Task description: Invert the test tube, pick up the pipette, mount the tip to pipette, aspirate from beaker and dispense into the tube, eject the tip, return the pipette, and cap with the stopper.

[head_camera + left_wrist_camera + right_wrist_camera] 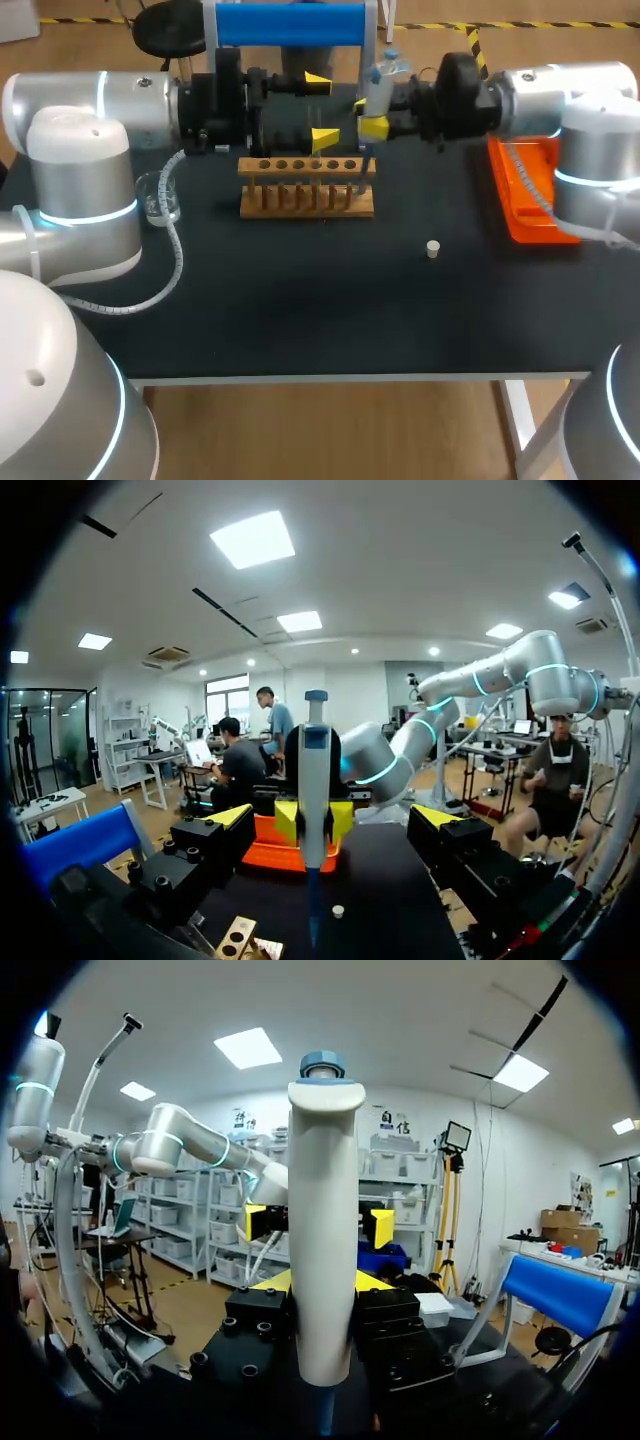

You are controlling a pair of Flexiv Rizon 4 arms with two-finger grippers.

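A matte black tabletop carries the whole scene. Two thick, smooth, silver-white arms with glowing light-blue rings come in from the sides, the left arm and the right arm. Their black, blocky wrists meet near the far middle.

The left end effector is released. Its two yellow wedge-shaped tips stand wide apart with nothing between them, just beside the pipette.

The right end effector is clenched on the pipette, holding it upright above the right end of the rack. In the right wrist view the pipette's smooth white plastic barrel, capped by a blue-grey button, leaves the fingers in plain view either side of it. From the left wrist view its body narrows to a blue shaft and a fine point. Where that point ends against the rack cannot be made out.

A bright orange, shallow plastic tray lies at the right, partly covered by the right arm.

A wooden test tube rack, a plank with a row of round holes above pegs, sits mid-table. A clear glass test tube stands in it.

A clear glass beaker stands at the left, beside a coiled white cable.

A small, pale, plug-shaped stopper rests alone on the tabletop, nearer than the rack.
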